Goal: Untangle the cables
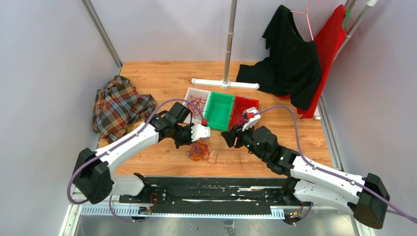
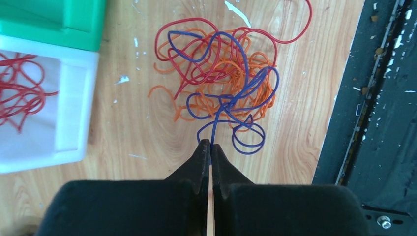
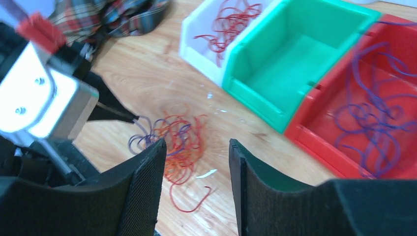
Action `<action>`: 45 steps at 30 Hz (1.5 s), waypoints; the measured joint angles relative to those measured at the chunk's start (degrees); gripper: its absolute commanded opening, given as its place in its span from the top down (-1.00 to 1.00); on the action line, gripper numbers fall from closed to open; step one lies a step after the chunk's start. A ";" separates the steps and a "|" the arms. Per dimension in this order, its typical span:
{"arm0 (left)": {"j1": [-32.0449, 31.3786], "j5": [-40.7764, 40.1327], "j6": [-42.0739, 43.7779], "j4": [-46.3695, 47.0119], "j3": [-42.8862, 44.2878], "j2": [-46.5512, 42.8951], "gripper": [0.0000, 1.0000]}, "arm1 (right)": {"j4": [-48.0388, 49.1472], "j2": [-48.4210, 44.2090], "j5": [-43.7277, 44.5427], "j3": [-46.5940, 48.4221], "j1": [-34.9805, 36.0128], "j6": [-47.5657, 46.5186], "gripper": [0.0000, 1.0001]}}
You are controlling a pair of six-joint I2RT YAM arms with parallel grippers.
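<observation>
The cables (image 1: 199,150) lie in a loose clump of red, orange and purple on the worktop (image 1: 162,78), in front of the green bin (image 3: 295,64) and a little to its left, apart from it. One purple cable (image 2: 213,130) runs out of the clump's left edge, and my left jaws are pressed fully together on its end, the tips meeting with the strand pinched between them. The rest of that cable loops back through the orange and red ones.

My right jaws stand wide apart with nothing between them, hanging above the worktop in front of the green bin, to the clump's right side.

A white bin (image 2: 74,113) touches the green bin's left side and holds red cables (image 2: 19,93). A red bin (image 3: 319,123) touches its right side and holds purple cables (image 3: 378,123). The green bin has nothing showing inside. A plaid cloth (image 1: 118,105) lies crumpled well to the left of the green bin.
</observation>
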 measured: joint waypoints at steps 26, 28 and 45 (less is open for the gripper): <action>0.00 3.08 -5.22 -22.05 23.45 -17.94 0.99 | 23.28 18.10 -13.68 13.05 12.90 -12.39 -0.24; 0.00 3.52 -5.60 -22.56 25.77 -18.14 0.99 | 23.34 20.20 -13.86 14.91 12.90 -12.98 -0.20; 0.00 4.68 -7.02 -28.24 35.63 -21.24 0.99 | 29.07 30.84 -7.48 16.00 12.90 -14.14 -0.17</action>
